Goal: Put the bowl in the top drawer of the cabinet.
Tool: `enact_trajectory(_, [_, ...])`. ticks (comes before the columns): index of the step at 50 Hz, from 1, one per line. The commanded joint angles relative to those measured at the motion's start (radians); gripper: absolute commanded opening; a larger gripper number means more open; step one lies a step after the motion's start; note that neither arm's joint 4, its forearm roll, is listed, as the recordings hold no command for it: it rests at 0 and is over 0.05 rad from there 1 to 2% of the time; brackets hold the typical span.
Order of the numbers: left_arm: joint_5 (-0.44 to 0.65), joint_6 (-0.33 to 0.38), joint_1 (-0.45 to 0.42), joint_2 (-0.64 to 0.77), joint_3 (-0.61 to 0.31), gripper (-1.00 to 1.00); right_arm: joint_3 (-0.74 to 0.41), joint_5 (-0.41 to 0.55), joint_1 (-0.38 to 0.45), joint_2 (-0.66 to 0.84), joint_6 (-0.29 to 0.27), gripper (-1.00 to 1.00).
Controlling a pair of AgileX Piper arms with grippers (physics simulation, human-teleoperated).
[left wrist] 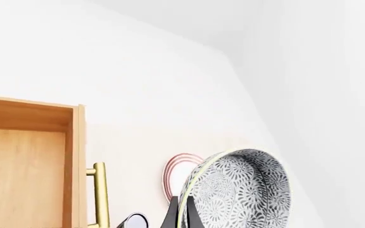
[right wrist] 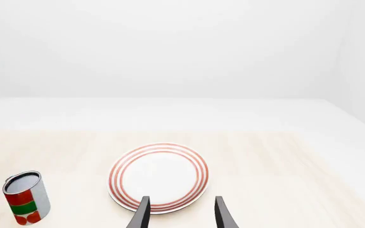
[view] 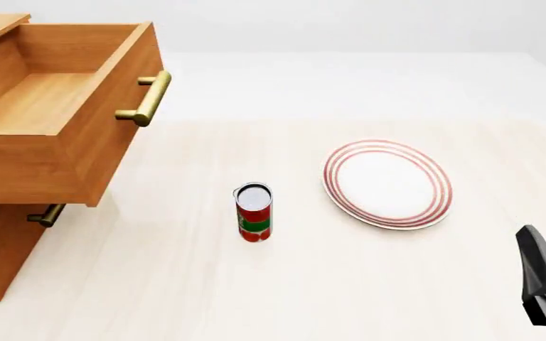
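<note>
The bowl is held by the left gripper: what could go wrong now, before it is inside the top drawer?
1. The left gripper pinches the bowl only at its rim, and the bowl hangs tilted on edge. It could slip or swing.
2. The top drawer is open, but its front wall and brass handle stand high. A low approach may strike them.
3. If the bowl drops, it may hit the can or the plate.
</note>
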Motion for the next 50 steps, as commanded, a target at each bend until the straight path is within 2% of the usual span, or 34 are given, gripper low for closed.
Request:
enact_trajectory(1, [0.008, 0.002, 0.061, -0.016, -0.010, -1.00, 0.000, 0.000, 0.000, 0.000, 0.000, 1.00])
enact_trajectory(29, [0.042, -0.001, 0.255, -0.066, 0.013, -1.00, 0.000, 0.000, 0.000, 0.000, 0.000, 1.00])
enact_trajectory(40, [0.087, 0.023, 0.357, -0.071, -0.014, -1.00, 0.000, 0.000, 0.000, 0.000, 0.000, 1.00])
enact_trajectory(50, [0.101, 0.038, 0.408, -0.070, -0.012, -1.00, 0.000, 0.000, 0.000, 0.000, 0.000, 1.00])
